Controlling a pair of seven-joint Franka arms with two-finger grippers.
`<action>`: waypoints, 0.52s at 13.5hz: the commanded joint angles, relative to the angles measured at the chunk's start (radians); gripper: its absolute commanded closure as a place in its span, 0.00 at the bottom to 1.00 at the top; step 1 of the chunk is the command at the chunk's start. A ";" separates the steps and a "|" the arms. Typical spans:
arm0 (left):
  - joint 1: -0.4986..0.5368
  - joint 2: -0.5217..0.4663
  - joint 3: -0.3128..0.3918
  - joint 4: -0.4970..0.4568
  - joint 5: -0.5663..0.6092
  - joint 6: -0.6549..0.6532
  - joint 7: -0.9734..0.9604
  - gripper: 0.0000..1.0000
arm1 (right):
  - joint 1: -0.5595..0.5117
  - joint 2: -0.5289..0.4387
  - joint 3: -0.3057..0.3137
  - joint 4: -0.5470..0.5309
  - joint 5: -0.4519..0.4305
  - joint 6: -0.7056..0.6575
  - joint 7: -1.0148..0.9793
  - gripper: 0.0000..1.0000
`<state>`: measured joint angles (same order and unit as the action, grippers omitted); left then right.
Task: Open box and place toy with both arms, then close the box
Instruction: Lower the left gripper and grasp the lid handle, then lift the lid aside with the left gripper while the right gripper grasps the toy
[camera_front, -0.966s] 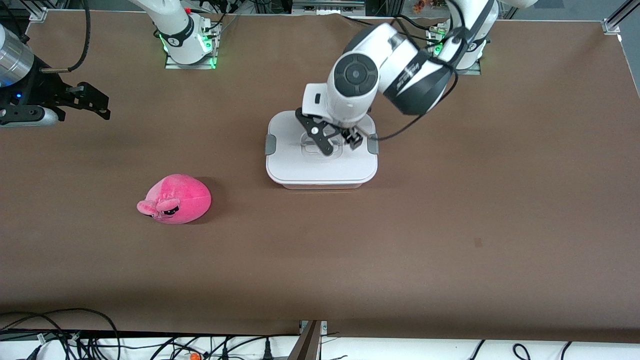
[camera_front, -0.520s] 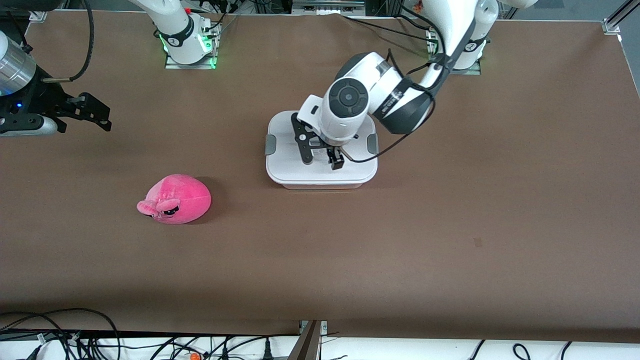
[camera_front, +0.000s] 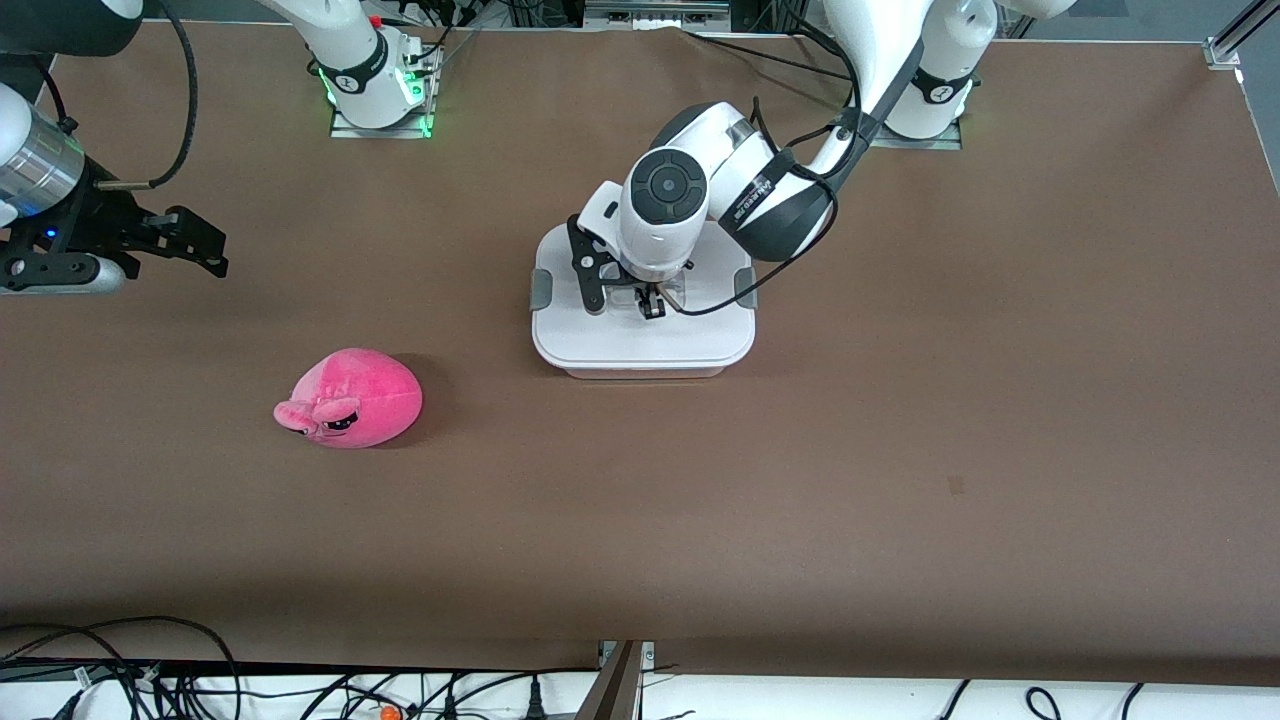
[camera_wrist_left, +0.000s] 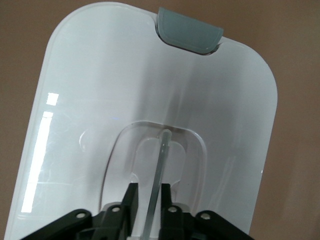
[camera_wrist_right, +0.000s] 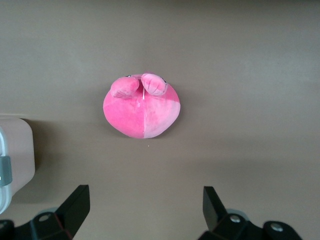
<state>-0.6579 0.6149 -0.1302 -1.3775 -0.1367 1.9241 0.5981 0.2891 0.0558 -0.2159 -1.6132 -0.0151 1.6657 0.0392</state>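
The box (camera_front: 640, 340) sits mid-table, its white lid (camera_wrist_left: 100, 75) on and its grey side clips (camera_wrist_left: 187, 32) down. My left gripper (camera_front: 622, 300) is down on the lid; its fingers stand narrowly apart on either side of the thin bar of the clear recessed handle (camera_wrist_left: 161, 150), with small gaps showing, as the left wrist view (camera_wrist_left: 148, 192) shows. The pink plush toy (camera_front: 350, 398) lies on the table, nearer the front camera than the box and toward the right arm's end. My right gripper (camera_front: 205, 245) is open and empty in the air; its view (camera_wrist_right: 145, 202) looks at the toy (camera_wrist_right: 142, 107).
The brown table (camera_front: 900, 450) carries only the box and the toy. A corner of the box (camera_wrist_right: 15, 145) shows at the edge of the right wrist view. Cables hang along the table's front edge (camera_front: 300, 690).
My left gripper has come down onto the lid, turned, and narrowed its fingers around the handle bar. My right gripper has shifted slightly. Box and toy have not moved.
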 joint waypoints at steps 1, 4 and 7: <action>0.000 -0.021 0.001 -0.018 0.023 -0.002 0.017 1.00 | -0.002 0.096 0.003 0.030 -0.012 -0.006 -0.010 0.00; 0.000 -0.035 0.001 -0.015 0.023 -0.031 0.023 1.00 | 0.004 0.108 0.006 0.030 -0.029 0.023 -0.041 0.00; 0.000 -0.114 0.000 -0.003 0.014 -0.156 0.025 1.00 | 0.015 0.177 0.009 0.029 -0.025 0.025 -0.041 0.00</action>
<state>-0.6593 0.5915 -0.1335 -1.3680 -0.1367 1.8796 0.6172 0.2947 0.1867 -0.2084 -1.6091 -0.0294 1.6975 0.0130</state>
